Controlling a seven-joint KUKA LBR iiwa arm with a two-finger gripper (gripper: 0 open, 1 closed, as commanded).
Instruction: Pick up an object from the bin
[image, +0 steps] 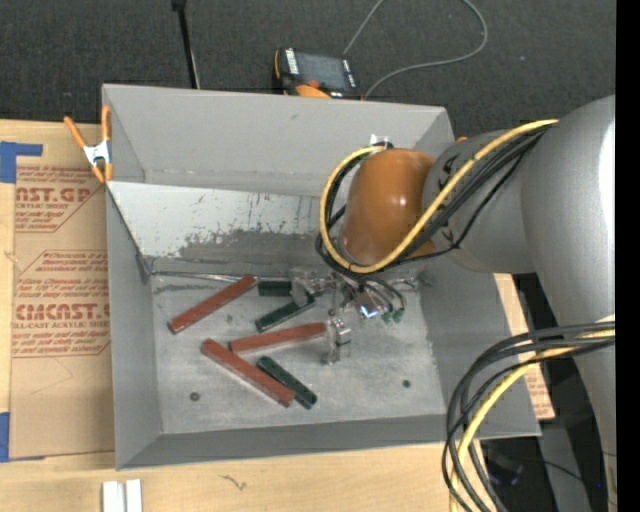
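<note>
My gripper (338, 338) hangs low in the middle of the bin, under the arm's wrist. It stands at the right end of a reddish-brown flat stick (277, 339) that lies almost level on the bin floor. Whether it touches that stick I cannot tell. Just up-left of it lies a dark green stick (284, 315), tilted. Below and to the left, another dark green stick (288, 383) rests against a second reddish-brown stick (244, 371).
A third reddish-brown stick (212, 303) lies slanted at the left of the bin floor. A short dark green piece (273, 288) sits near the back wall. The arm and its cables cover the bin's right rear part.
</note>
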